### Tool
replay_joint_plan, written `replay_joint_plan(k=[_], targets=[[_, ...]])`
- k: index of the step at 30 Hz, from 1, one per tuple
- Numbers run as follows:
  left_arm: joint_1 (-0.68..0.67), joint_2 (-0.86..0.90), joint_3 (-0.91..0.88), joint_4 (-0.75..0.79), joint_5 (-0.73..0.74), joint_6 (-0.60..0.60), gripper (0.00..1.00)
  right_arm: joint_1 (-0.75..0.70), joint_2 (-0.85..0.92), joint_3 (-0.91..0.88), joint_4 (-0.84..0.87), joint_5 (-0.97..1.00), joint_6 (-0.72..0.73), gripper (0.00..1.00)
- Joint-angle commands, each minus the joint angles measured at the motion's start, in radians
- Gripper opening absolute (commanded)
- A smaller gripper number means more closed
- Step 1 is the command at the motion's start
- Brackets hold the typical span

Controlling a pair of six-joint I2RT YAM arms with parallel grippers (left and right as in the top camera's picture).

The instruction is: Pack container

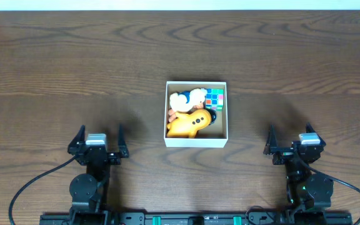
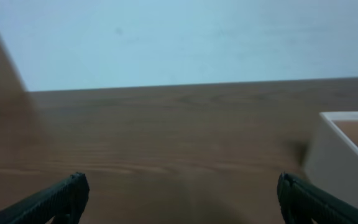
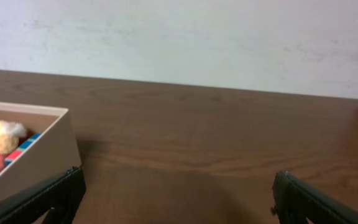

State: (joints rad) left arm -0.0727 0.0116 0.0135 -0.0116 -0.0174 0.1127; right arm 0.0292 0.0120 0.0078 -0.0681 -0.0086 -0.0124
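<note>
We find the box [image 1: 195,142] at the centre of the frame with a yellow toy [image 1: 189,123] and a coloured cube [image 1: 215,98] lying inside, so we judge packing done, which explains our left gripper [image 1: 100,135] and right gripper [image 1: 290,139] held above the table, both spread wide and empty.

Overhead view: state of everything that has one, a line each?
container: upright, open-topped, toys inside
yellow toy: lying in the container, front half
white plush: in the container, back left
colour cube: in the container, back right corner
left gripper: open, empty, apart from the container
right gripper: open, empty, apart from the container
</note>
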Motion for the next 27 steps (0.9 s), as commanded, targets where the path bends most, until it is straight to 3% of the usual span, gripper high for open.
replay_joint_plan(k=[1, 27], targets=[[0.005, -0.007, -0.009, -0.054, 0.089, -0.018, 0.98, 0.011, -0.007, -0.002, -0.004, -0.006, -0.015, 0.99], [0.005, 0.012, -0.009, -0.055, 0.089, -0.02, 0.98, 0.011, -0.006, -0.002, -0.004, -0.006, -0.015, 0.99]])
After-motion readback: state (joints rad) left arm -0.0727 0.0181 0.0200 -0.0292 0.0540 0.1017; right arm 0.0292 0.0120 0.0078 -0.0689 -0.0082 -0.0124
